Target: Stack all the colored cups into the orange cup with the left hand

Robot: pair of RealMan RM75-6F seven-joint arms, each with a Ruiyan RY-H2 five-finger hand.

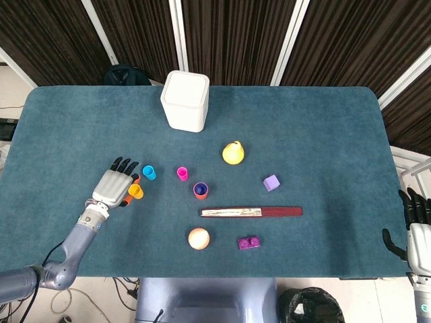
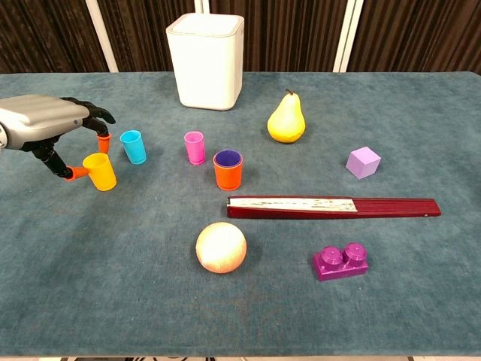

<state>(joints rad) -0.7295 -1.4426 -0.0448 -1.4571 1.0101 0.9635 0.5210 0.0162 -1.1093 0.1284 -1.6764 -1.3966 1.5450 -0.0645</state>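
The left hand (image 2: 46,128), fingers apart, brackets the yellow cup (image 2: 100,171) without apparently gripping it, left of the orange cup (image 2: 228,170), positioned for a pinch.

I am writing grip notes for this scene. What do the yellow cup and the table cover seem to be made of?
The yellow cup looks like smooth, opaque plastic: its colour is even and its rim thin. The table cover seems to be a teal felt or short-pile fabric, matte with a mottled, fuzzy texture; the exact kind is not clear.
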